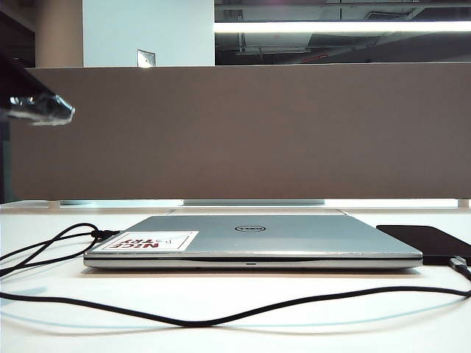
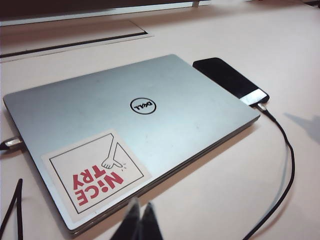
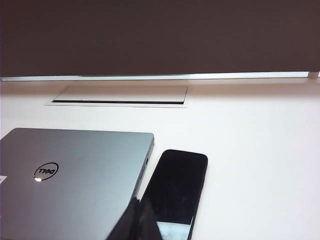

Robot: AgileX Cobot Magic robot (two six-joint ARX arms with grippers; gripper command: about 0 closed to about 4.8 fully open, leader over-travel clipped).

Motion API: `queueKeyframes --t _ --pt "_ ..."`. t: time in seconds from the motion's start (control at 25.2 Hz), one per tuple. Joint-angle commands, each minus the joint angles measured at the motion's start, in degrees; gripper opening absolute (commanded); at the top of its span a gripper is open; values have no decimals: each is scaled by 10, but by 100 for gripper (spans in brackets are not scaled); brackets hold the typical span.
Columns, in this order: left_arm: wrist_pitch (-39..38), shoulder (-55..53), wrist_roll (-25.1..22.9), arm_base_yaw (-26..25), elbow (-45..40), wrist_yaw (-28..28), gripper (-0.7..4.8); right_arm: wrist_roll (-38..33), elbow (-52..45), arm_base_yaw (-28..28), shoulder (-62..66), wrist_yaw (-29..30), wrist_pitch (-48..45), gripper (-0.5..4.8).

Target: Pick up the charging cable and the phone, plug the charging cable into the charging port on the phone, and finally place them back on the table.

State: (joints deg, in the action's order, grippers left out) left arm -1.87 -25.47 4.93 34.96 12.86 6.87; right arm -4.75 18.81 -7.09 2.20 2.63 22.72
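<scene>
The black phone [image 2: 230,77] lies flat on the white table [image 2: 215,190], right beside the silver laptop. The charging cable [image 2: 287,165] runs along the table, and its silvery plug [image 2: 261,105] sits at the phone's narrow end edge and hides the charging port. In the exterior view the phone [image 1: 427,239] is at the right, and the cable [image 1: 221,320] snakes across the front. My left gripper [image 2: 140,205] is shut and empty above the table by the laptop's stickered corner. My right gripper [image 3: 137,202] is shut and empty over the gap between the laptop and the phone [image 3: 177,185].
A closed silver Dell laptop [image 1: 250,239] with a red-lettered sticker fills the table's middle, and a second cord enters its side [image 2: 10,144]. A brown-grey divider panel [image 1: 243,132] walls off the back. A cable hatch [image 3: 120,95] lies flush in the tabletop. A dark arm part [image 1: 37,107] juts in upper left.
</scene>
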Motion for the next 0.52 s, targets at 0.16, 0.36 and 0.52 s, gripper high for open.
queueKeyframes --t 0.16,0.36,0.52 --pt "27 1 -2 0 -16 0 -6 -2 2 0 -3 0 -2 -5" --pt "60 28 1 -10 -31 0 -6 -2 2 0 -3 0 -2 -5" --pt "56 59 2 -87 -33 0 -6 -2 2 0 -3 1 -2 -5"
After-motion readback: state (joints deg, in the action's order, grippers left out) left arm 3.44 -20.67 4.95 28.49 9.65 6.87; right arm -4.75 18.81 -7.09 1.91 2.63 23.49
